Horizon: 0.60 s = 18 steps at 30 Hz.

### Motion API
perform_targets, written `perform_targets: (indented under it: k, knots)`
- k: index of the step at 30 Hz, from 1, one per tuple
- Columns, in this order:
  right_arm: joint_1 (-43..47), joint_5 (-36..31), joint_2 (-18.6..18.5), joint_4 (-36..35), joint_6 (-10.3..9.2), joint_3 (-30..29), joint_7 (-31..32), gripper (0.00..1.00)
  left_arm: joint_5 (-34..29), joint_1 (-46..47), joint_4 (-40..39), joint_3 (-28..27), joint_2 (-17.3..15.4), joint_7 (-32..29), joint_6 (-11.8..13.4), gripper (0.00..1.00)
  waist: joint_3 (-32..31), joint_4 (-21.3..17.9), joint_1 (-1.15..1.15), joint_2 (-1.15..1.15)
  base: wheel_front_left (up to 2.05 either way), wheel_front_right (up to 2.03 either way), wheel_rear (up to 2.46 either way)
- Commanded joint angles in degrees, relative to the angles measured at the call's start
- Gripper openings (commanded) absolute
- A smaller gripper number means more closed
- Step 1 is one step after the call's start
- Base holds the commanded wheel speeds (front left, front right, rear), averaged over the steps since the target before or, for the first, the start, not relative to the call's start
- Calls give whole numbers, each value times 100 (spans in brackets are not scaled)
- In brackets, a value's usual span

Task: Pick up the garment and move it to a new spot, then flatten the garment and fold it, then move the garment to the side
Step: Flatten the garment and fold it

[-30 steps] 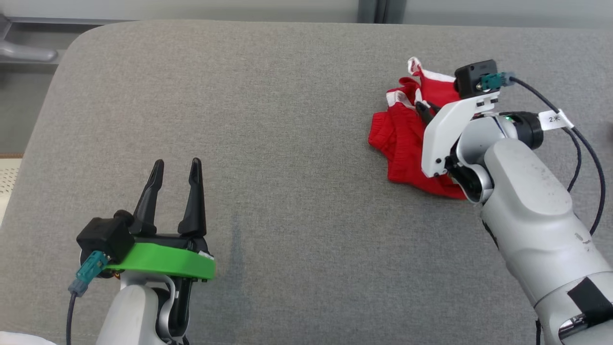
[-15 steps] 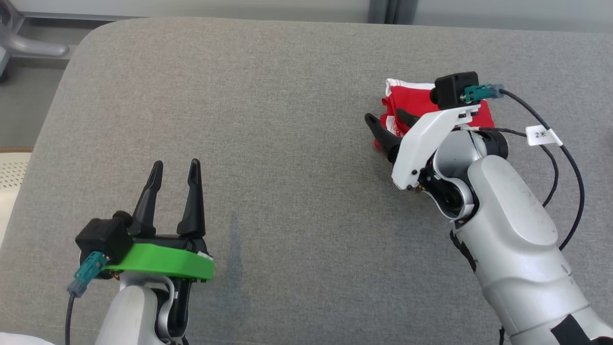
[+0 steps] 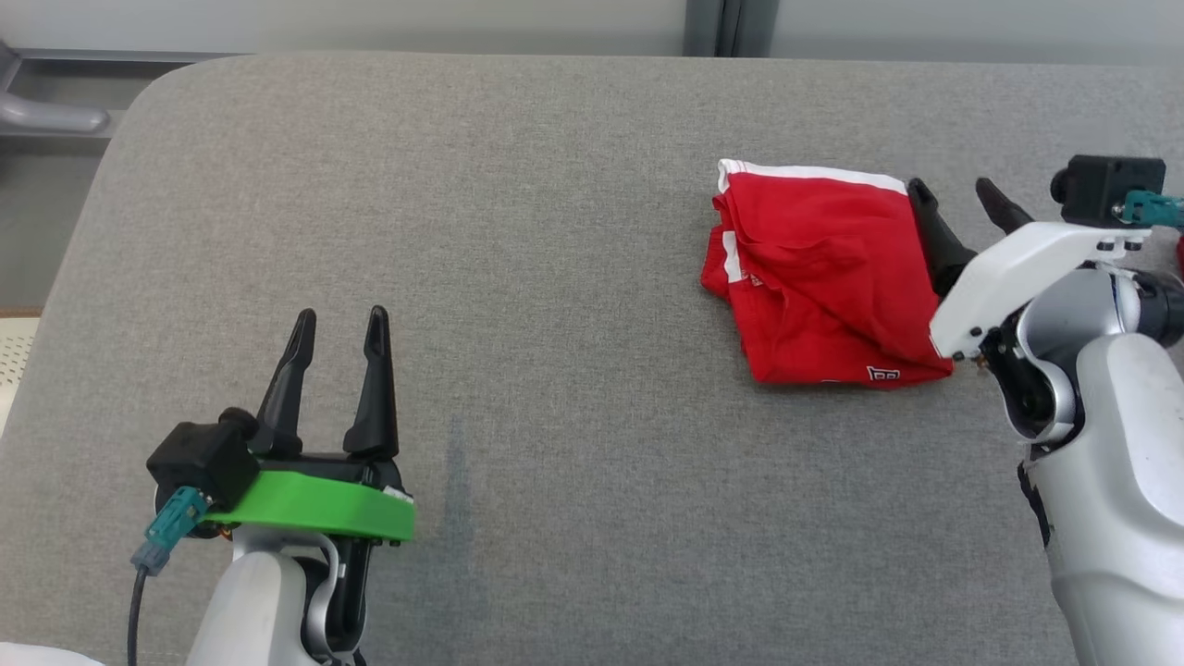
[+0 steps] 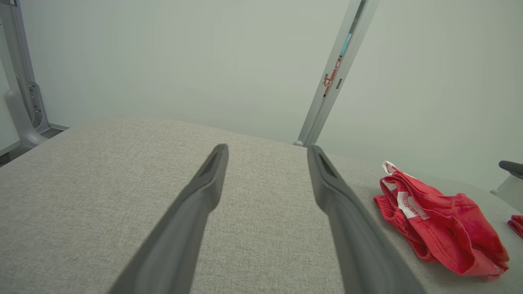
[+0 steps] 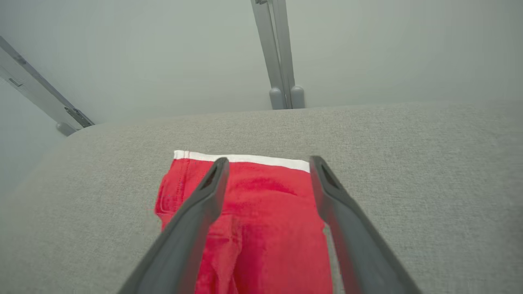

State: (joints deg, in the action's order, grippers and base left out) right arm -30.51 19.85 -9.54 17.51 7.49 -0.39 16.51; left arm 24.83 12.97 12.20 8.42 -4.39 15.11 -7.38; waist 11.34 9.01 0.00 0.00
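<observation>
Two tools show, both with dark fingers spread and nothing between them. The left tool (image 3: pixel 341 317) hovers over the near left part of the grey fabric-covered counter (image 3: pixel 555 231), well apart from the job. The right tool (image 3: pixel 951 187) stands at the right edge of the red cloth garment (image 3: pixel 814 277). In its wrist view its fingers reach out over the cloth, but we cannot tell whether they touch it.

The garment lies on the right half of the counter, free of any grip. It forms a compact, roughly four-sided packet with a white band (image 3: pixel 814 172) straight along its far edge. Its top layer is fairly smooth; the left side shows bunched layers.

We judge that the pick-up and the move to a new spot are done, and that the cloth is at least partly flattened and doubled over. How complete the fold is we cannot say: the left edge looks untidy and may want another pass. What remains, as we read it, is to finish or tidy the fold, then to carry the packet to the side of the counter.
</observation>
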Motion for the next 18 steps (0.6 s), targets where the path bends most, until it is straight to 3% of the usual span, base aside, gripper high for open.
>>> perform_targets:
  k: [1,2,3,4,10,18]
  knots:
    - [113,-142,12,110,-2,-56,-64,100,-7,19,-19,16,-11,1,-12,100,31,24,0,0,0,0,0]
    - [148,-215,21,223,-2,-119,-112,53,4,25,-22,12,-19,2,-12,100,48,32,0,0,0,0,0]
    - [171,-317,8,307,-2,-140,-145,35,8,26,-20,7,-30,1,-12,100,60,38,0,0,0,0,0]
    - [198,-412,6,415,-2,-132,-189,0,10,28,-15,6,-42,2,-12,100,72,44,0,0,0,0,0]
    - [253,-552,151,989,-2,181,-207,0,5,30,18,-26,-93,1,-12,100,45,58,0,0,0,0,0]
    - [564,117,278,938,-4,1481,61,0,-29,-156,55,-160,-126,1,-12,100,-168,-90,0,0,0,0,0]
